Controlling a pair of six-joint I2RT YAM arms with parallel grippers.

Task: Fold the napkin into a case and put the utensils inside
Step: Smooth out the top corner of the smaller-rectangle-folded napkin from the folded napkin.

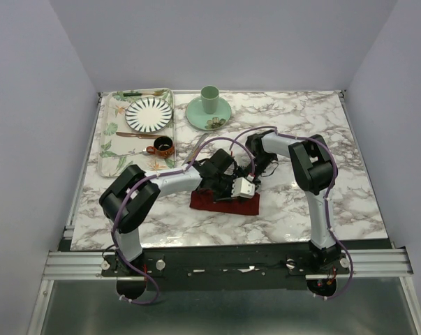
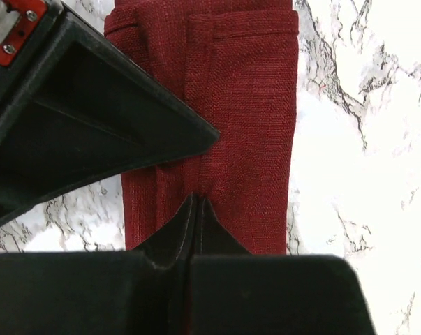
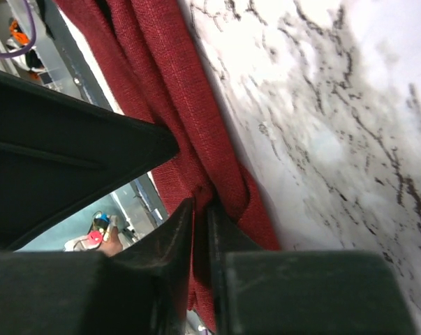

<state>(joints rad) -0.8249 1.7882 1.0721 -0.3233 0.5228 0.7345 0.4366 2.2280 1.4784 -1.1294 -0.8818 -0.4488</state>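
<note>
Left gripper (image 2: pixel 197 206) over napkin (image 2: pixel 245 125), edge straight, open marble table (image 2: pixel 364 209) beside; jaws shut tight. Right gripper (image 3: pixel 200 208) narrowly pinches bunched napkin.

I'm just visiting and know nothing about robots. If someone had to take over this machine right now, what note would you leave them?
Left pincer: shut, pinching a crease of the napkin.
Right pincer: shut on a bunched edge of the same cloth.
Napkin: folded into a narrow layered strip on the marble table, centre front, under both arms.
Done: most of the folding.
Left: finish the case, then slip the knife and spoon inside; I can see cutlery on the tray at the back left.
</note>
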